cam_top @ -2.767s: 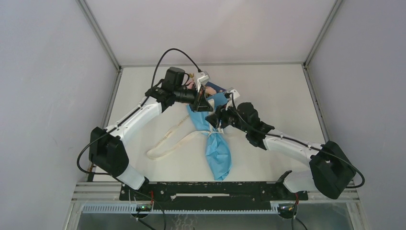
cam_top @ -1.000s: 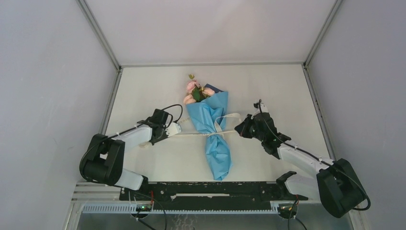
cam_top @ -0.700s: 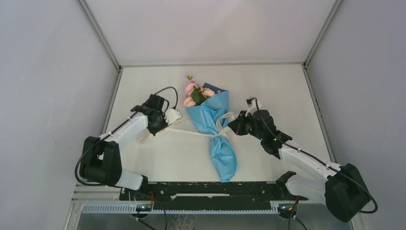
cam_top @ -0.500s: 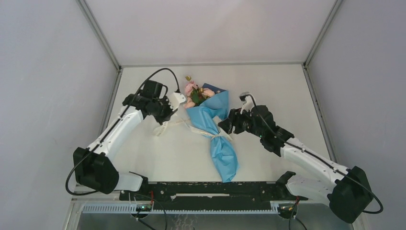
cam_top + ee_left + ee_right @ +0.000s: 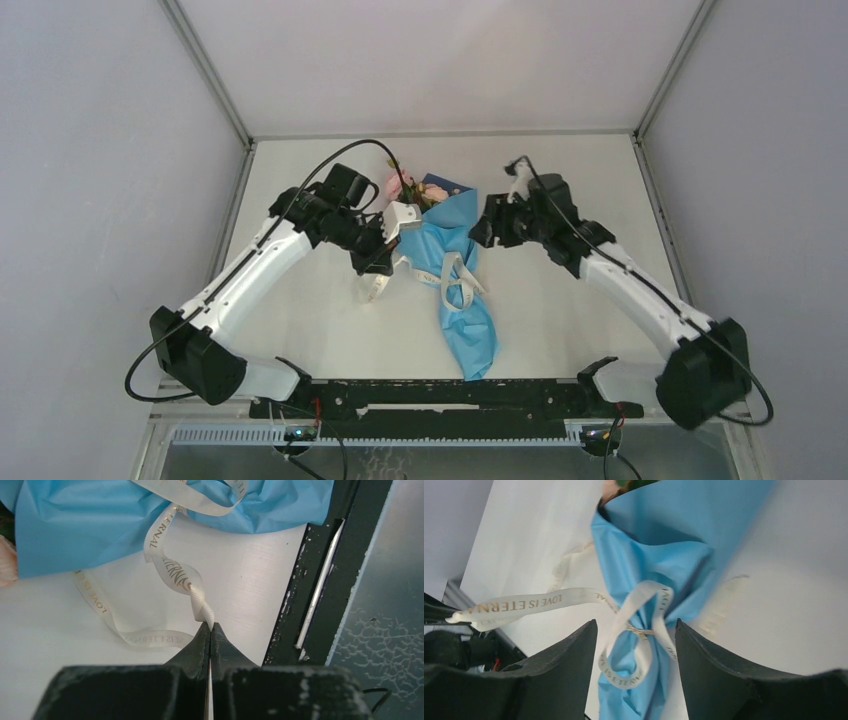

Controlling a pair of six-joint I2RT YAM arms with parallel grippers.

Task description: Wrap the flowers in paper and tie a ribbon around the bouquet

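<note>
The bouquet lies on the table as a blue paper [image 5: 462, 310] cone, with pink flowers [image 5: 408, 190] at its far end. A cream ribbon [image 5: 455, 272] loops around its waist. My left gripper [image 5: 377, 268] hangs just left of the cone. In the left wrist view this gripper [image 5: 210, 626] is shut on a twisted end of the ribbon [image 5: 172, 572], beside the paper [image 5: 100, 525]. My right gripper [image 5: 482, 230] is right of the cone's wide end. In the right wrist view it [image 5: 634, 630] stands open above the ribbon [image 5: 644, 594] loop and paper [image 5: 664, 545], holding nothing.
The white tabletop [image 5: 580, 290] is boxed in by grey walls on three sides. A black rail [image 5: 430, 392] runs along the near edge, and the rail [image 5: 320, 580] also shows in the left wrist view. A slack ribbon tail [image 5: 125, 632] rests on the table.
My right gripper opened, let go of the ribbon and rose toward the back. My left gripper carried its ribbon end up and right, close to the bouquet. The ribbon now hangs slack.
</note>
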